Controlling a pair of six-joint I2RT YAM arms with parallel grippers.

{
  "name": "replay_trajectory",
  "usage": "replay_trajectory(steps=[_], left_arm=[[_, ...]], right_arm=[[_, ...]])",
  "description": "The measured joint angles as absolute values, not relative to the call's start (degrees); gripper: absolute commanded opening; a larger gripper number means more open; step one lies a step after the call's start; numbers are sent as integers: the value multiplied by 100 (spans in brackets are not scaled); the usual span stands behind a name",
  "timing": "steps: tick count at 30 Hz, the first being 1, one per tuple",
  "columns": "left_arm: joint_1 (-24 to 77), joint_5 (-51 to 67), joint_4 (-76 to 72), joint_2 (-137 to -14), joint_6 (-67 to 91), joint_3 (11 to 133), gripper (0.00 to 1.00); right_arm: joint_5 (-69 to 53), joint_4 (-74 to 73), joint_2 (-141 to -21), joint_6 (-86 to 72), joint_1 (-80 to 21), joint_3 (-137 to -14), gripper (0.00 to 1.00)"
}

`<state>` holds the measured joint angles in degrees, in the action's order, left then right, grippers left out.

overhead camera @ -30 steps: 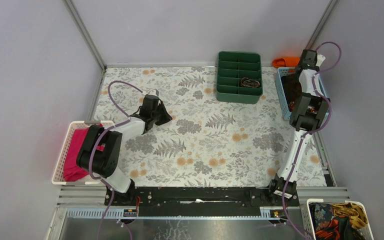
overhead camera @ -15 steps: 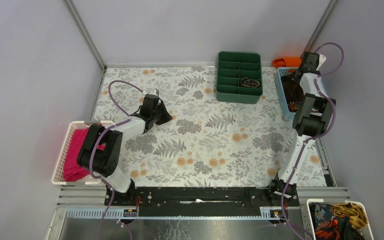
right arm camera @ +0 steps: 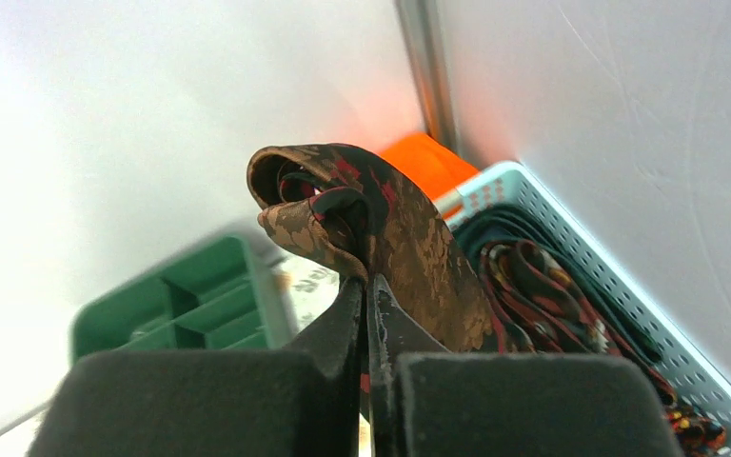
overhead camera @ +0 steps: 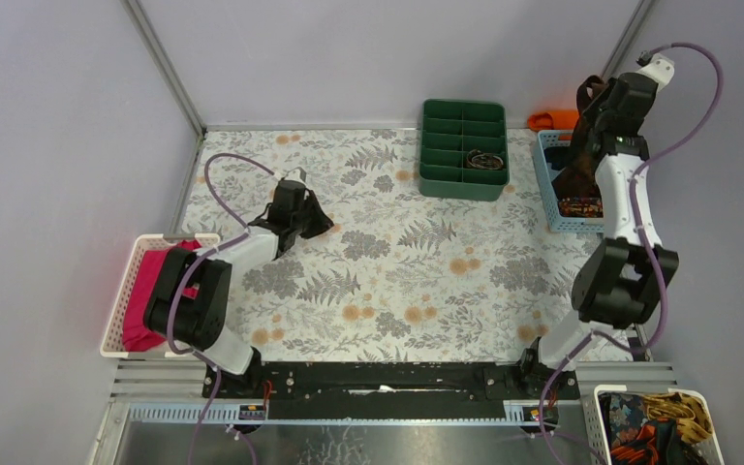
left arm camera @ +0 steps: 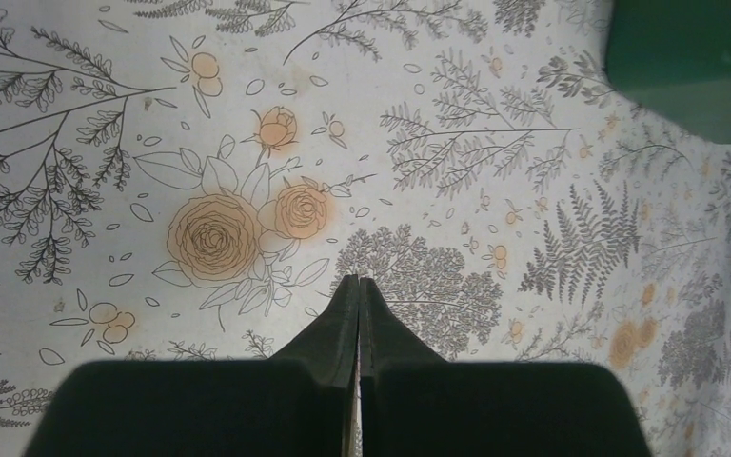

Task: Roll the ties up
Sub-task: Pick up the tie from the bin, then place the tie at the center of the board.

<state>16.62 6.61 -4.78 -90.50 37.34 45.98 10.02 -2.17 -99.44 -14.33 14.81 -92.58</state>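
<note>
My right gripper [overhead camera: 593, 97] [right arm camera: 365, 278] is shut on a brown tie [right arm camera: 381, 224] with tan and dark red pattern. It holds the tie raised above the blue basket [overhead camera: 548, 194] at the far right. The tie [overhead camera: 577, 165] hangs down into that basket, where more ties [right arm camera: 543, 286] lie bunched. My left gripper [overhead camera: 318, 226] [left arm camera: 358, 282] is shut and empty, low over the flowered table at the left. A rolled tie [overhead camera: 485, 159] lies in one compartment of the green tray [overhead camera: 463, 180].
An orange cloth [overhead camera: 552, 120] lies behind the blue basket. A white basket [overhead camera: 121, 291] with magenta cloth [overhead camera: 151, 291] stands at the left edge. Another white basket [overhead camera: 608, 395] of patterned cloth sits at the bottom right. The walls close in beside the right arm.
My right arm has lifted and swung up to the right, pulling the brown tie up out of the blue basket. The left arm has hardly moved.
</note>
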Motion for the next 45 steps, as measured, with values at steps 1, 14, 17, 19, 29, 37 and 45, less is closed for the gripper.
replay_trajectory(steps=[1,14,17,19,29,37,45], left_arm=[[1660,661,-482,-8997,3734,4593,0],[1686,528,-556,-8368,3839,4589,0],[1704,318,-519,-8025,3900,4587,0],[1723,93,-436,-7703,3951,4578,0],[1959,-1422,548,-5736,4313,4525,0],[2290,-2622,1820,-4729,4491,4847,0],[2344,-3138,2488,-4742,4515,5262,0]], right_arm=[[958,-176,-9800,-1433,1446,-9198,0],[-336,163,-8071,-1765,-445,-8068,0],[-923,169,-7815,-1997,-856,-7819,0],[-1229,174,-7677,-2139,-1157,-7671,0],[-2971,198,-7583,-2777,-2720,-7052,0],[-3557,75,-8090,-3109,-4289,-6569,0],[-4386,357,-9032,-3745,-4764,-6501,0]])
